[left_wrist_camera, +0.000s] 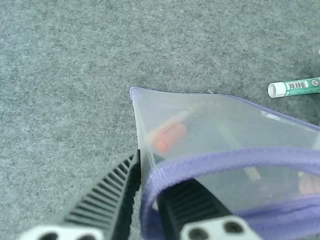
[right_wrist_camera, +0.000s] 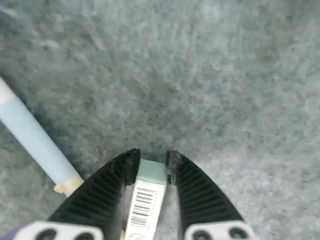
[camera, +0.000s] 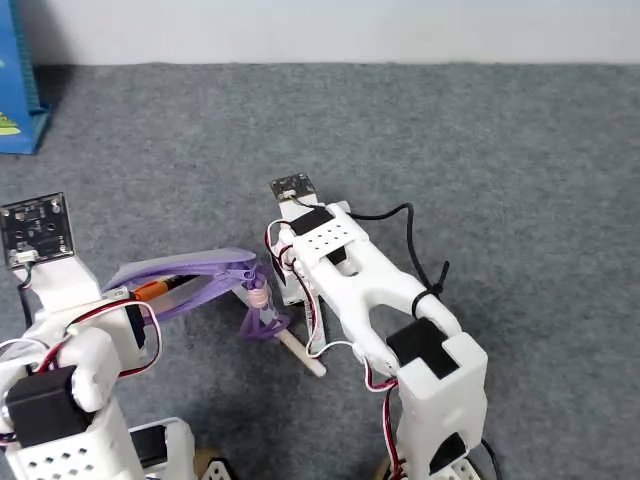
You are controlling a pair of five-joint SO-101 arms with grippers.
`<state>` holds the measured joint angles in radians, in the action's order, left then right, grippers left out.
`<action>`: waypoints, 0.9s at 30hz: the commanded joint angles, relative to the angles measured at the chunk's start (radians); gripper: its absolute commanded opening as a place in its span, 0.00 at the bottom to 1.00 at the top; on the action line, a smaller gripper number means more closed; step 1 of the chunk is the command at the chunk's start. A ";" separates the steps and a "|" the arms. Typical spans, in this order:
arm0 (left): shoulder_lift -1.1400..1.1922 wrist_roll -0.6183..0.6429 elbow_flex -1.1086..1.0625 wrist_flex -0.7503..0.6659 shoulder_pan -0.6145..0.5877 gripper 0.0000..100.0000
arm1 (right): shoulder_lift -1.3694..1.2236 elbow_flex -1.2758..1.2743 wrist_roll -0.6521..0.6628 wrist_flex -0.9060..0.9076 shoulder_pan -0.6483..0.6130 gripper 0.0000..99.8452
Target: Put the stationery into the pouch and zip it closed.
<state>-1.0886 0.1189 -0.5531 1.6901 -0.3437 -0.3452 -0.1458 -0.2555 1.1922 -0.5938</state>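
- Two white arms stand side by side over a grey mat (camera: 500,140), with a blue box (camera: 15,90) at its far corner.
- The left gripper (left_wrist_camera: 147,172) pinches one short end of the pouch (left_wrist_camera: 225,135), its ribbed black fingers pressed on either side of the clear wall.
- From the high view, the pouch stretches from that grip toward the right arm, and the two purple zip edges stand apart.
- An orange pen (left_wrist_camera: 167,136) lies inside the pouch against its clear side.
- The right gripper (right_wrist_camera: 152,157) is clamped on a barcoded stick (right_wrist_camera: 145,200), pale green at the end that pokes out between the fingertips, close above the mat.
- A pale blue pen (right_wrist_camera: 32,135) lies on the mat just beside the right gripper.
- In the left wrist view, a green tube (left_wrist_camera: 295,87) with a white end sits beyond the pouch's far edge. It cannot be told whether this is the same stick the right claw holds.
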 commanded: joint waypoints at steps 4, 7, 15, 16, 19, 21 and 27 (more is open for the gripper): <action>0.008 0.006 0.005 0.003 -0.006 0.01 | 0.160 0.011 0.032 0.127 0.016 0.01; 0.008 0.006 0.005 0.003 -0.006 0.01 | 0.263 0.011 0.058 0.194 0.016 0.01; 0.008 0.006 0.005 0.003 -0.006 0.01 | 0.625 0.011 0.058 0.329 0.013 0.01; 0.008 0.006 0.005 0.003 -0.006 0.01 | 0.670 0.011 0.057 0.341 0.012 0.01; 0.008 0.006 0.005 0.003 -0.006 0.01 | 0.785 0.011 0.060 0.364 0.010 0.01; 0.008 0.006 0.005 0.002 -0.006 0.01 | 0.852 0.011 0.058 0.363 0.008 0.01; 0.008 0.006 0.005 0.003 -0.006 0.01 | 1.033 0.011 0.049 0.300 0.008 0.01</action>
<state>-1.0886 0.1189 -0.5531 1.6901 -0.3437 0.5861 -0.1458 -0.2048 1.5359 -0.5923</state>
